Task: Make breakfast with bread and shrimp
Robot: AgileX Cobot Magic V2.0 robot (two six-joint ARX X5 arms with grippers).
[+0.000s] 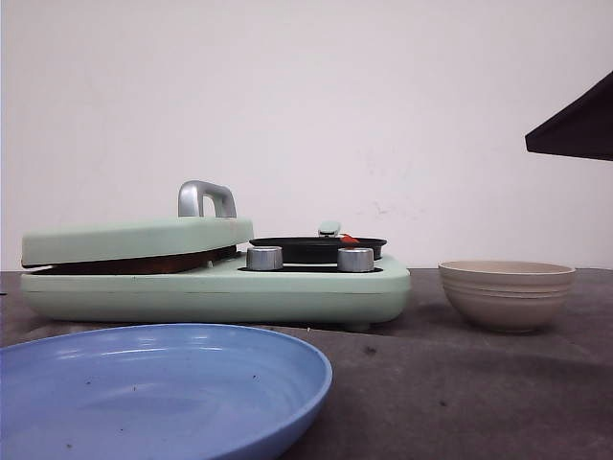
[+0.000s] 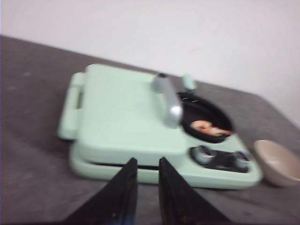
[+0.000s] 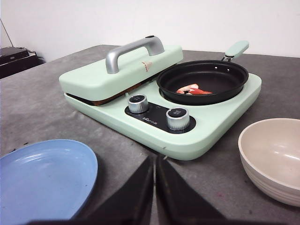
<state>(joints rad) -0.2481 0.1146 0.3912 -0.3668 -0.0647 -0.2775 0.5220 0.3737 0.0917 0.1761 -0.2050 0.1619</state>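
Two small orange-pink shrimp (image 3: 192, 89) lie in the black pan (image 3: 220, 77) on the mint-green breakfast maker (image 1: 287, 292); they also show in the left wrist view as blurred shrimp (image 2: 206, 126). The maker's lid (image 3: 93, 75) with its silver handle (image 3: 133, 49) is down. A brown strip (image 3: 117, 96) shows in the gap under it; the bread itself is hidden. My left gripper (image 2: 146, 161) hovers in front of the lid's front edge, open by a narrow gap and holding nothing. My right gripper (image 3: 154, 158) is shut and empty, low over the table before the maker's knobs (image 3: 177, 118).
A blue plate (image 1: 144, 393) lies at the front left, beside the right gripper in the right wrist view. A beige bowl (image 1: 506, 292) stands right of the maker. A dark shape (image 1: 575, 129) juts in at the upper right of the front view.
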